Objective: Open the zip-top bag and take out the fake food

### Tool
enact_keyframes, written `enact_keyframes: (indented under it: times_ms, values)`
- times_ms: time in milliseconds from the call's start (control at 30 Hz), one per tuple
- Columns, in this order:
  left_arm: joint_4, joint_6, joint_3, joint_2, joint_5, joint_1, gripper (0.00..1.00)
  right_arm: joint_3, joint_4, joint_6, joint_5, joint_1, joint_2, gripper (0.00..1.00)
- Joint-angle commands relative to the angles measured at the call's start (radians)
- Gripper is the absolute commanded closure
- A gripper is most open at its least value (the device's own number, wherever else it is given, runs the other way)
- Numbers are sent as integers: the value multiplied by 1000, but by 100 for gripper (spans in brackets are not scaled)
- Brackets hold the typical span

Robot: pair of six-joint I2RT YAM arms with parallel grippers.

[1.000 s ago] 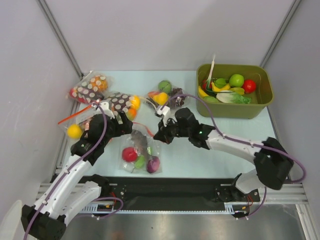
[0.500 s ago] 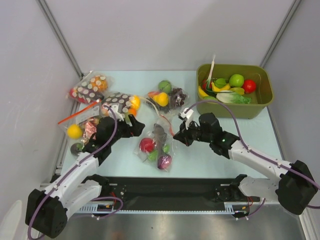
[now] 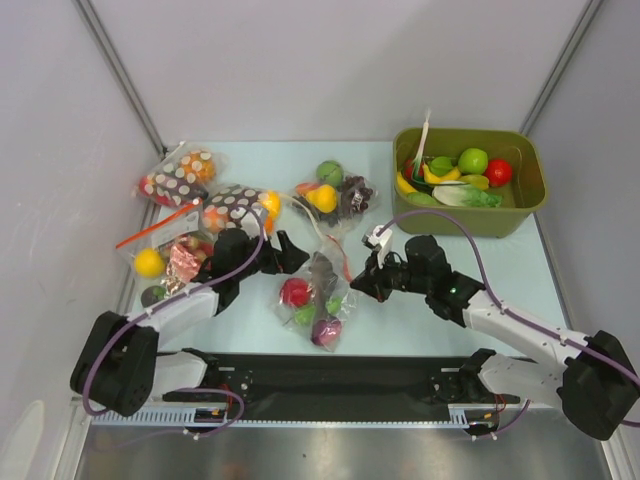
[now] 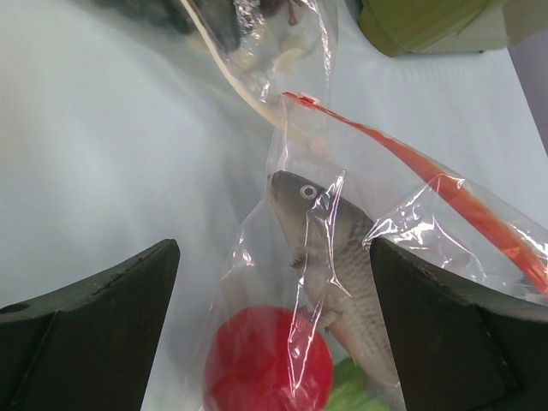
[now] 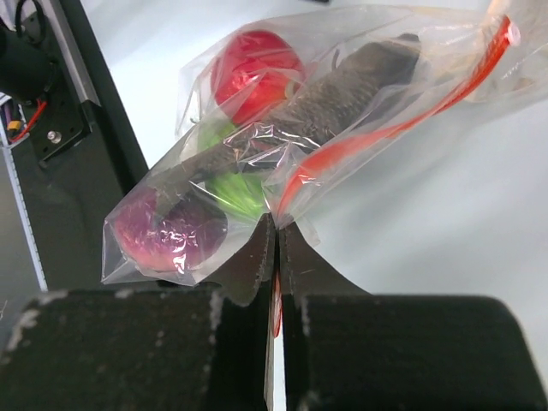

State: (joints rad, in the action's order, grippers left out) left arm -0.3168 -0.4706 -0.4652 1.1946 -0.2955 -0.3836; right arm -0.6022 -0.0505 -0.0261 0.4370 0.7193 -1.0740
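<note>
The table [image 3: 260, 160] carries a green bin [image 3: 470, 215] in its far right corner, well clear. The zip-top bag [image 3: 318, 295] lies midway along the near edge, fake food [image 3: 294, 291] inside. The right fingers [image 5: 248, 270] are clenched on its red strip, apparently anchoring one lip. The left fingers [image 4: 94, 325] stand released just beside it, likely for the other. Other filled bags [image 3: 235, 207] crowd the far left.

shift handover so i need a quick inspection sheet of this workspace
surface: pale table, no spills seen
job's things: bag lies mid-table, food inside
clutter: two dotted bags, two other clear bags, bin of toy food
grippers: left gripper open, bag just beyond its fingertips; right gripper shut on bag's edge
cables: purple cables loop over both arms, no snag seen
surroundings: grey walls, nothing else seen
</note>
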Motion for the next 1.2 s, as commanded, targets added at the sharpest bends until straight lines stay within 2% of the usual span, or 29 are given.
enact_keyframes:
  times_ms: [0, 133, 300, 367, 433, 467, 567, 633, 667, 733, 767, 833, 867, 933, 967, 1000, 1067, 1100, 1167]
  values:
    - [-197, -13, 0, 66, -123, 6, 1, -1, -72, -14, 35, -4, 51, 100]
    - [-291, -54, -10, 144, -215, 5, 1, -1, -52, -8, 32, -12, 65, 100]
    - [-280, -56, -47, 220, -228, 5, 1, 15, -46, -12, 37, -23, 83, 100]
    - [-295, -63, -49, 256, -261, 6, 2, 24, -46, -14, 37, -24, 94, 100]
    - [-356, -83, -41, 276, -310, 6, 8, 30, -48, -14, 39, -32, 101, 100]
    - [-385, -108, -32, 295, -326, 5, 19, 32, -43, -15, 39, -35, 103, 100]
    - [-484, -149, -15, 313, -379, 6, 33, 36, -32, -14, 37, -49, 109, 100]
    - [-528, -168, 2, 318, -407, 5, 48, 41, -29, -14, 37, -61, 114, 100]
    - [-554, -183, 5, 321, -431, 5, 61, 44, -26, -15, 32, -66, 117, 100]
    - [-574, -194, 10, 319, -447, 5, 75, 45, -14, -18, 17, -73, 117, 100]
    - [-582, -195, 14, 316, -462, 5, 88, 44, -6, -20, -4, -75, 109, 100]
    - [-608, -197, 22, 297, -473, 5, 100, 41, 6, -23, -21, -75, 94, 100]
    - [-616, -194, 33, 286, -475, 5, 99, 44, 9, -34, -32, -75, 89, 100]
    - [-631, -183, 46, 244, -481, 3, 100, 48, 3, -47, -41, -75, 72, 92]
    - [-631, -165, 53, 232, -481, 3, 100, 50, 1, -52, -49, -77, 69, 86]
    - [-631, -152, 65, 215, -484, 2, 100, 51, -2, -63, -52, -78, 68, 75]
    - [-610, -108, 83, 166, -488, -8, 100, 47, -6, -66, -55, -78, 72, 67]
    - [-598, -93, 88, 151, -487, -11, 100, 35, -3, -67, -60, -80, 75, 59]
    - [-545, -39, 99, 94, -479, -29, 100, 18, 18, -61, -60, -86, 92, 50]
